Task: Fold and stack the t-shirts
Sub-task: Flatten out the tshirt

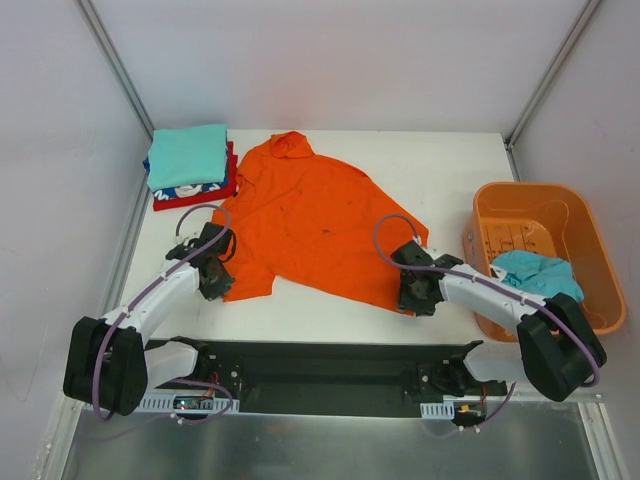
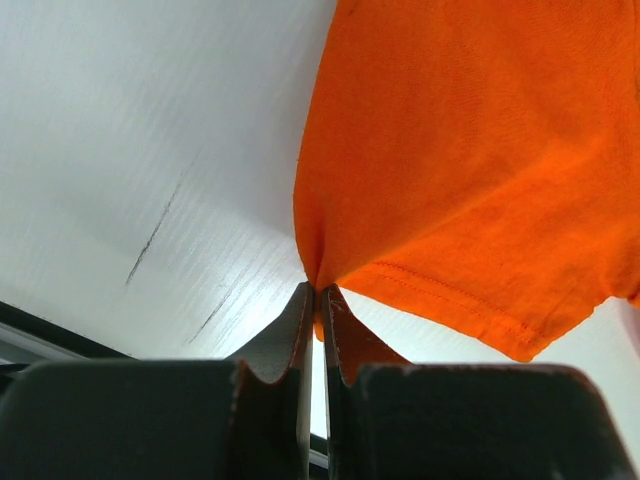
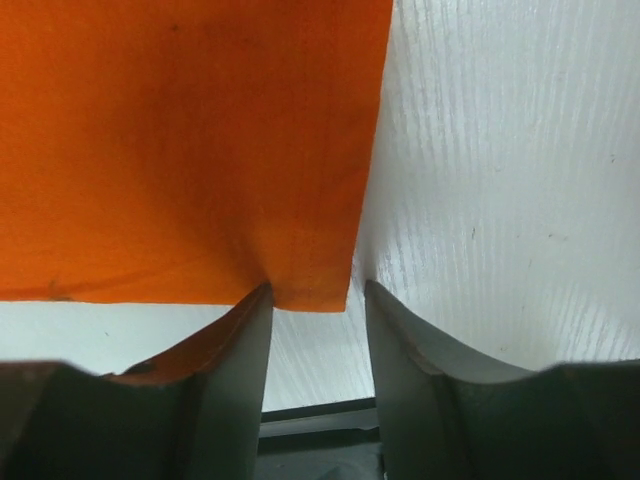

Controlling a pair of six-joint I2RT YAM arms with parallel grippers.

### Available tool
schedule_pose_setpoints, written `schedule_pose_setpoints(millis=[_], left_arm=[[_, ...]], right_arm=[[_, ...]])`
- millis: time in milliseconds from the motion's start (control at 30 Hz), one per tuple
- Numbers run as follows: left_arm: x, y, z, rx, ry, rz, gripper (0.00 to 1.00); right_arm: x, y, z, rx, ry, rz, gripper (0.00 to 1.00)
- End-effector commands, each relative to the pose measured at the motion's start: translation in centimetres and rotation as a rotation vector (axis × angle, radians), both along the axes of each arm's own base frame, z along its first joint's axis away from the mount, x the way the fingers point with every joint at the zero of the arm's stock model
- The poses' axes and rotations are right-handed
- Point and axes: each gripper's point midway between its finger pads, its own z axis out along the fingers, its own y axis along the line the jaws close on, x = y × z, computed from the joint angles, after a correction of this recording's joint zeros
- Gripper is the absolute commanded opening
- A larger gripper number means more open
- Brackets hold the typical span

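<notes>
- White-panelled enclosure; pale walls (image 1: 330, 60) on three sides; grey metal struts (image 1: 115, 65) slant down to the far corners of the table.
- White table (image 1: 450, 165), matt; fine ribbed grain shows in the wrist views; two dark scratches (image 2: 155, 228) in the left wrist view; black base plate (image 1: 320, 375) along the near edge, under both arms.
- Orange t-shirt (image 1: 310, 215) spread flat across mid-table, collar toward the left; a few dark specks on the cloth.
- Left gripper (image 1: 214, 280) at the shirt's near-left corner; jaws pressed together with a pinch of orange hem between them; cloth puckers into the pinch.
- Right gripper (image 1: 415, 300) at the shirt's near-right corner; jaws apart at a middling gap, straddling the corner of the hem; one finger (image 3: 240, 350) touches the cloth, the other stands on bare table; not clamped.
- Folded stack (image 1: 190, 172) at the far-left corner: teal t-shirt (image 1: 188, 152) on top, blue-and-white patterned one (image 1: 180, 190) under it, red one (image 1: 200, 200) lowest.
- Orange basket (image 1: 585, 235) at the right side of the table; crumpled teal shirt (image 1: 535, 272) inside, at its near end.
</notes>
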Motion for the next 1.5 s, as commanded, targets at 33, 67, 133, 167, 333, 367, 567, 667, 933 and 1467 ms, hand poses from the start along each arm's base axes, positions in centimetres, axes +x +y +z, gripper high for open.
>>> schedule_pose_setpoints(millis=[33, 67, 133, 167, 333, 367, 567, 667, 933, 1467], left_arm=[[0.0, -0.1, 0.1, -0.005, 0.000, -0.005, 0.00], [0.0, -0.2, 0.1, -0.008, 0.000, -0.006, 0.00], [0.0, -0.3, 0.3, -0.017, -0.005, -0.006, 0.00], [0.1, -0.6, 0.4, -0.031, -0.010, -0.010, 0.00], [3.4, -1.9, 6.4, -0.100, -0.220, -0.069, 0.00], [4.1, -2.1, 8.1, -0.106, -0.276, -0.086, 0.00], [6.7, -1.9, 26.6, -0.134, -0.799, -0.149, 0.00], [5.3, -2.2, 36.2, -0.164, -1.039, -0.222, 0.00], [-5.4, -1.8, 56.3, -0.185, -1.581, -0.423, 0.00], [-9.6, -2.0, 64.3, -0.146, -1.800, -0.532, 0.00]], right_arm=[[0.2, 0.3, -1.2, 0.005, -0.007, -0.032, 0.39], [0.4, 0.1, -1.4, -0.011, -0.002, -0.028, 0.31], [0.6, 0.2, -1.4, -0.016, -0.004, -0.017, 0.18], [1.0, 0.4, -1.1, -0.012, -0.021, -0.013, 0.01], [3.7, 0.5, 4.4, -0.014, -0.170, 0.054, 0.01], [4.6, 0.2, 6.8, -0.019, -0.252, 0.080, 0.01], [7.3, -0.5, 22.9, 0.066, -0.649, 0.112, 0.01], [6.5, -1.0, 30.3, 0.144, -0.821, 0.140, 0.01], [0.6, -2.4, 44.0, 0.376, -1.138, 0.271, 0.01], [-4.7, -4.5, 47.8, 0.472, -1.254, 0.341, 0.01]])
